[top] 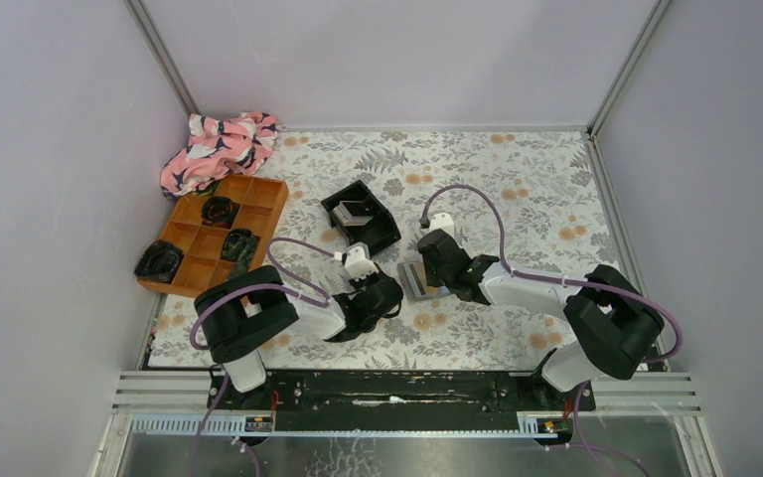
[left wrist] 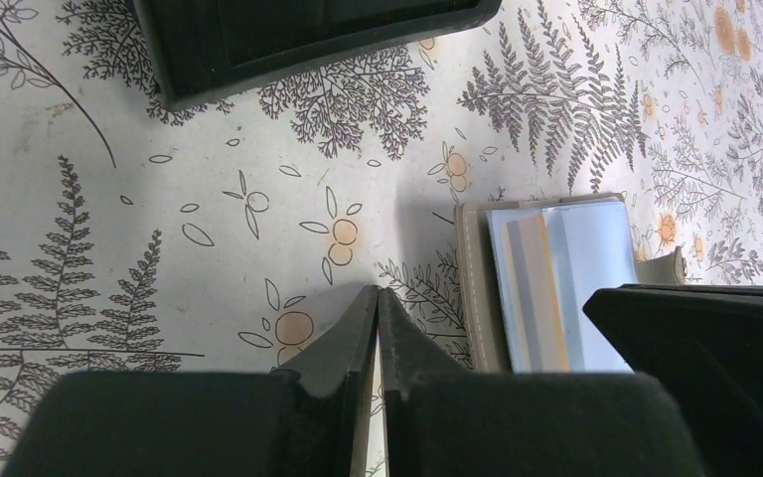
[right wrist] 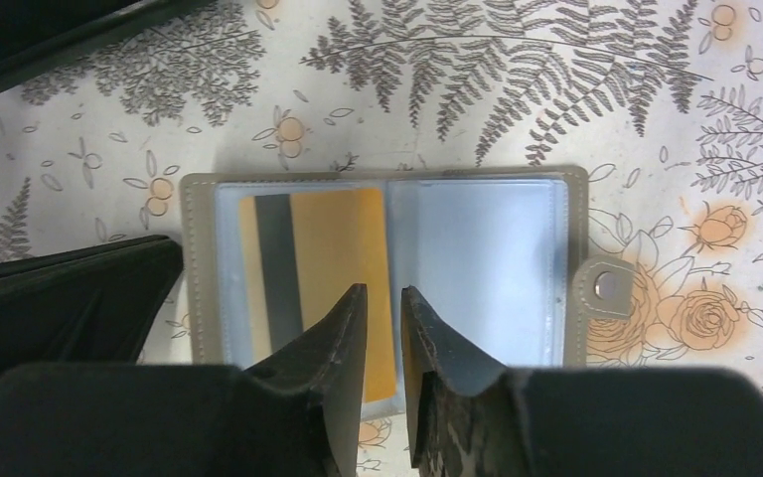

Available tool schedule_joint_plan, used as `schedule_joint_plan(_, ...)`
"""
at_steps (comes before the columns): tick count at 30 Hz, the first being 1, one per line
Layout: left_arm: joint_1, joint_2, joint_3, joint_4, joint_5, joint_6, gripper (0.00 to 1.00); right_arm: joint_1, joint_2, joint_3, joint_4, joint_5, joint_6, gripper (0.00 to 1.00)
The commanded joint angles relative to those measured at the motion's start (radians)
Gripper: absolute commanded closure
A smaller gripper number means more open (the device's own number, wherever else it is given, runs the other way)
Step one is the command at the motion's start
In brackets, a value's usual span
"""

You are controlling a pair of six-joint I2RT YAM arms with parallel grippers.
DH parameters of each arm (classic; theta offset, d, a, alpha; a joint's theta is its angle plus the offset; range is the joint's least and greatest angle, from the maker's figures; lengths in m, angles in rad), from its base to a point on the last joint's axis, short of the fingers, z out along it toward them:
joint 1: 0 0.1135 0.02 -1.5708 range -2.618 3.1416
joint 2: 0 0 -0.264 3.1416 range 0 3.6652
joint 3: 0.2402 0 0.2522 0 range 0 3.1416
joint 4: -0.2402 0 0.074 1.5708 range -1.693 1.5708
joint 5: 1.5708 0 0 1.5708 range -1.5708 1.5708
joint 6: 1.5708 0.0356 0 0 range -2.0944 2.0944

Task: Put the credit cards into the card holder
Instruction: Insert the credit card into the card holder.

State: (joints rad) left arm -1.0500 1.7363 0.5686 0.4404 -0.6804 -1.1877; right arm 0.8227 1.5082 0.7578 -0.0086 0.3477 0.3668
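1. The left gripper (left wrist: 378,296) sits closest to the arm bases. Its two black fingers (left wrist: 350,343) are pressed together tip to tip, and nothing shows between them. It is low over the leaf-and-flower printed table cover (top: 517,179), just beside one short edge of the wallet.
2. Just beyond it lies the grey-taupe folding card holder (right wrist: 477,258), opened flat between the two grippers with its clear pockets facing up. From the right wrist, its long axis runs crosswise to the right fingers, its centre fold runs straight away from them, and its round snap tab (right wrist: 606,285) is at the outer end.
3. One gold credit card with a dark stripe (right wrist: 343,248) already sits in the pocket on the left gripper's side. The pocket on the snap side looks empty.
4. The right gripper (right wrist: 384,296) is directly over the fold and is the arm nearer to the holder. Its jaws are only a narrow slit apart, with nothing visibly clamped. I cannot tell whether the tips touch the plastic.
5. My reading is that the next move turns on that fold line, because the slit is lined up along it, with a pocket to either side.
6. Farther back is the black square plastic tray (top: 389,237), with what looks like a pale silver-grey card (top: 356,211) inside, well apart from both grippers.
7. Farthest off, on the left arm's side, are the orange compartment tray (top: 258,199) and a crumpled pink patterned cloth (top: 221,147).
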Motion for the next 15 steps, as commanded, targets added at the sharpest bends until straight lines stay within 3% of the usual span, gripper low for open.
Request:
schedule_joint_plan(1, -0.018, 0.069, -0.043, -0.274, 0.127, 0.041, 0.9, -0.029, -0.007, -0.012, 0.045, 0.015, -0.003, 0.75)
schedule_joint_plan(15, -0.019, 0.074, -0.035, -0.273, 0.133, 0.042, 0.91, -0.063, 0.03, -0.063, 0.123, -0.064, 0.007, 0.85)
